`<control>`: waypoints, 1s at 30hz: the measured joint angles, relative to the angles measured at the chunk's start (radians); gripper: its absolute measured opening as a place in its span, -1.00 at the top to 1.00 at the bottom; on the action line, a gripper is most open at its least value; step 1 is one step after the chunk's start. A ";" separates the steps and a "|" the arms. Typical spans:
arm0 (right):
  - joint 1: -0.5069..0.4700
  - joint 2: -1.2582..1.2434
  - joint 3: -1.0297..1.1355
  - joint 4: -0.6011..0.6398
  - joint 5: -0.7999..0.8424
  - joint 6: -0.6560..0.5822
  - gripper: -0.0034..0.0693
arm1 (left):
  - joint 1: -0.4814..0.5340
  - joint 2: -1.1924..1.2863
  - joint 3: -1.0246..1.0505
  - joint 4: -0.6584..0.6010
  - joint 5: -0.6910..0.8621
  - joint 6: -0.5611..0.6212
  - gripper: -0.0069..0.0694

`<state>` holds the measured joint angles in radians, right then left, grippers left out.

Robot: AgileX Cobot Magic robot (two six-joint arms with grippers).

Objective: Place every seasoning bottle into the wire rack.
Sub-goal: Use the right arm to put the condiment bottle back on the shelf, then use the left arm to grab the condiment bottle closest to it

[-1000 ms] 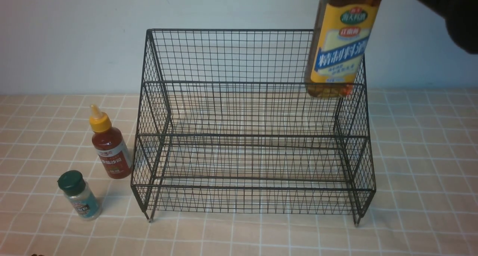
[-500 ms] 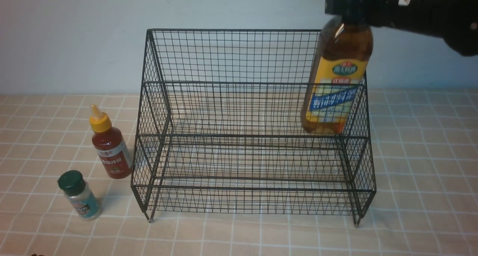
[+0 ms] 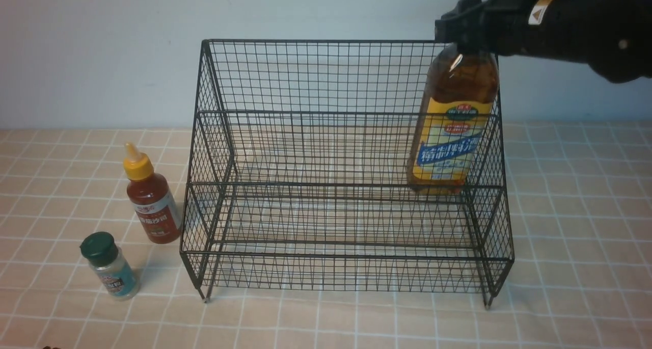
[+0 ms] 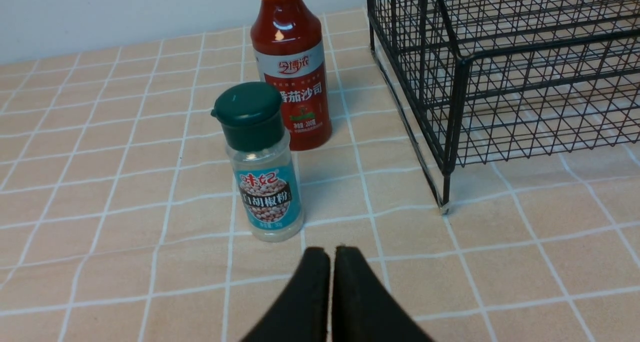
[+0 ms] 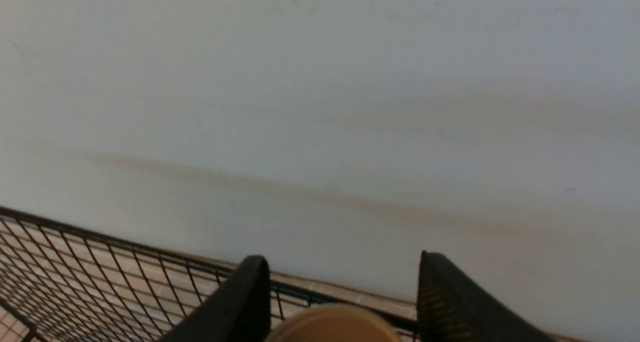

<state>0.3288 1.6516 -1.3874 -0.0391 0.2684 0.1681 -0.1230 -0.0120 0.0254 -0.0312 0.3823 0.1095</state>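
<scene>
Amber bottle (image 3: 453, 130) is being let go at neck by right gripper (image 3: 460, 35), near-upright straight below; base approx. at upper tier of wire rack (image 3: 316, 113).

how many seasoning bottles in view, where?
3. Tall amber bottle: in the upper tier of the wire rack, right end, being let go by the right gripper. Red sauce bottle and green-capped shaker: on the table left of the rack. None apparently hidden.

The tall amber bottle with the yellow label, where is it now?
In the front view the tall amber bottle is at the right end of the wire rack's upper tier, beside its right side wall, with the right gripper around its top.
</scene>
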 joint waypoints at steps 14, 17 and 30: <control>0.000 -0.421 -0.011 0.001 0.471 -0.053 -0.24 | 0.000 0.000 0.000 0.000 0.000 0.000 0.84; 0.000 -0.540 -0.013 0.001 0.730 -0.083 0.17 | 0.000 0.000 0.000 0.000 0.000 0.000 0.84; 0.000 -1.037 0.254 0.279 0.823 -0.098 0.94 | 0.000 0.000 0.000 0.000 0.000 0.000 0.84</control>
<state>0.3288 0.6147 -1.1339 0.2397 1.0913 0.0700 -0.1230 -0.0120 0.0254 -0.0312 0.3823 0.1095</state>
